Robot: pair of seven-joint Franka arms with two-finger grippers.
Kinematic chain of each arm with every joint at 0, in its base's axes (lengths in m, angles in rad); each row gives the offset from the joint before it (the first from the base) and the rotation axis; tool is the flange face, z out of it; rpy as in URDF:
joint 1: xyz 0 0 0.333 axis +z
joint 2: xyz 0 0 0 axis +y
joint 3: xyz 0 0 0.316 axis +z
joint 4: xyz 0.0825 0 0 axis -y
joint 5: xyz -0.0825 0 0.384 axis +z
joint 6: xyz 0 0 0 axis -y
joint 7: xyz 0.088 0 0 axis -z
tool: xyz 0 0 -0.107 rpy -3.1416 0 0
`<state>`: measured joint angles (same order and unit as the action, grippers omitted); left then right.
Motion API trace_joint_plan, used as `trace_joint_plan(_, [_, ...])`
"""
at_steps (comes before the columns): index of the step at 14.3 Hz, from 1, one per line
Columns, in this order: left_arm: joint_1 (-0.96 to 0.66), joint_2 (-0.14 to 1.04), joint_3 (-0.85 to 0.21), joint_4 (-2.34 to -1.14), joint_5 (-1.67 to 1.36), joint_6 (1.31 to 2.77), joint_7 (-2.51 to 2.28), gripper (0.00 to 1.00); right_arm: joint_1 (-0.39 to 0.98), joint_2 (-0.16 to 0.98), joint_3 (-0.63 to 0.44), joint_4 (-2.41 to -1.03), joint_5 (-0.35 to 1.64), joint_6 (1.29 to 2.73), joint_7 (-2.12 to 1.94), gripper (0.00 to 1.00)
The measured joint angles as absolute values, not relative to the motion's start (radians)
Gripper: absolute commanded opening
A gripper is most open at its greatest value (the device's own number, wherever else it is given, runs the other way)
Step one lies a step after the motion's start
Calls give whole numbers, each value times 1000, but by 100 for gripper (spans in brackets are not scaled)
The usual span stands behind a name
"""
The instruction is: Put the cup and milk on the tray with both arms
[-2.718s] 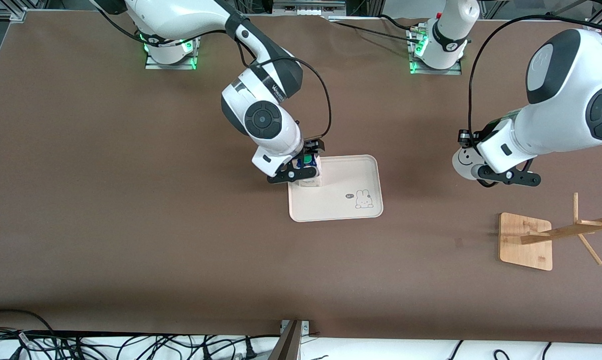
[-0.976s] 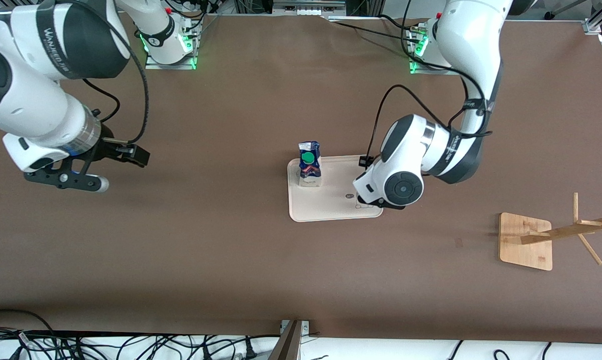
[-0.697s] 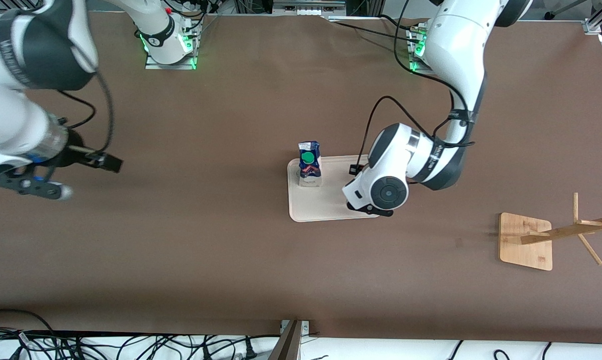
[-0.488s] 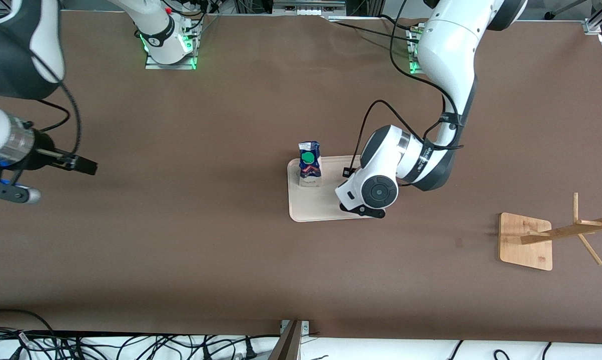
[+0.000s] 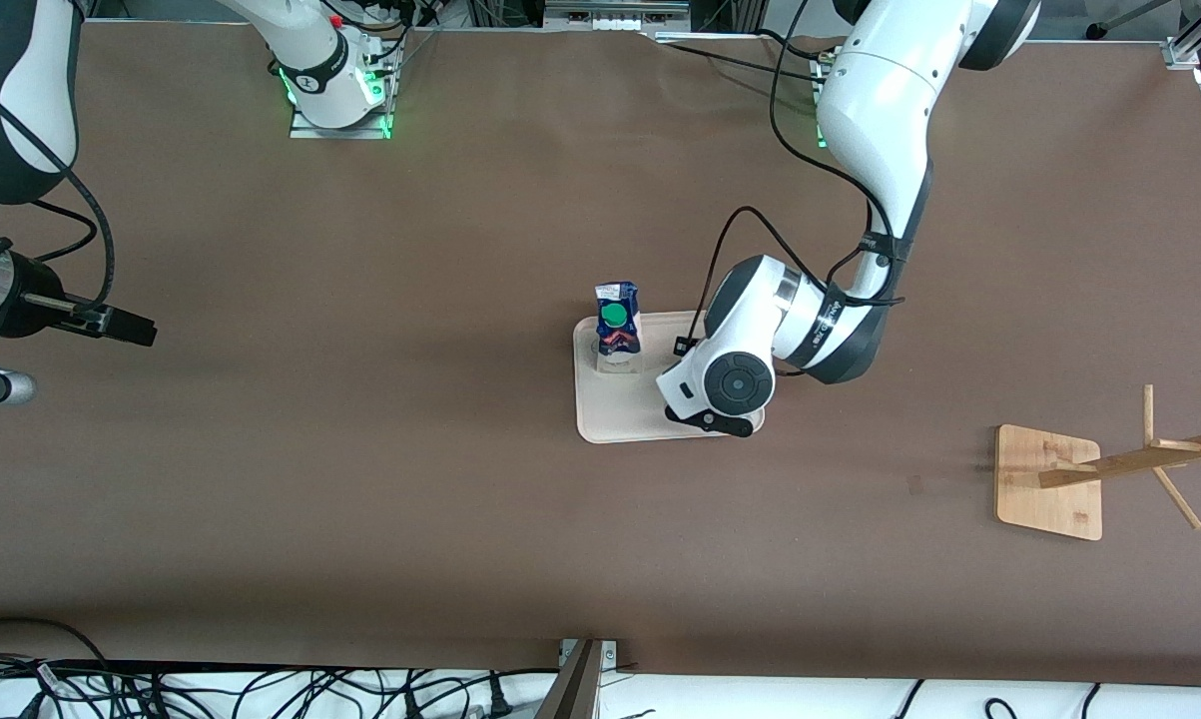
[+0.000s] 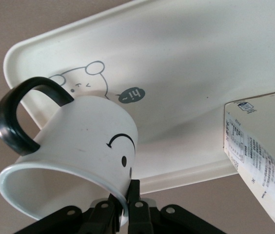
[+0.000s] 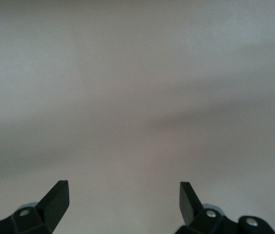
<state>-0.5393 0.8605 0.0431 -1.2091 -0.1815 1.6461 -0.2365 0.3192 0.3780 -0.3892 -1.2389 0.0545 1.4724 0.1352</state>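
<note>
I've got the left gripper (image 6: 126, 207) over the tray (image 5: 610, 424), at the corner toward the left arm's end; its fingers (image 6: 136, 197) are clamped on the rim of the cup (image 6: 86, 146). Cup is tilted, mouth toward the fingers, black handle sticking out sideways, smiley facing the wrist cam. It hangs just above the tray's bunny drawing (image 6: 81, 80) w/ the "hi~" bubble; can't tell if it touches the tray.

Milk (image 5: 617, 325) stands upright on the tray, at the corner toward the right arm's end, near the cup but apart from it.

Right gripper (image 7: 123, 200) waits over bare surface (image 5: 360, 449) at the right arm's end, well apart from the tray, fingers wide apart, nothing between them.

Wooden stand (image 5: 1059, 479) sits on the surface at the left arm's end.
</note>
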Motion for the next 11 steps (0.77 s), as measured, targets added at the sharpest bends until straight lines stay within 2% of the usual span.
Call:
trace_joint_plan(2, [-546, 863, 44, -1207, -182, 1648, -237, 0, 319, 376, -390, -1239, 54, 1472, 116, 100])
trace_joint_plan(3, [-548, 864, 45, -1206, -182, 1648, -237, 26, 319, 375, -393, -1238, 54, 1473, 100, 100])
trace_joint_plan(4, [-548, 864, 46, -1206, -182, 1648, -237, 67, 319, 374, -400, -1234, 54, 1473, 75, 100])
trace_joint_plan(11, [-548, 864, 51, -1205, -182, 1648, -238, 71, 314, 355, -425, -1215, 54, 1473, 15, 100])
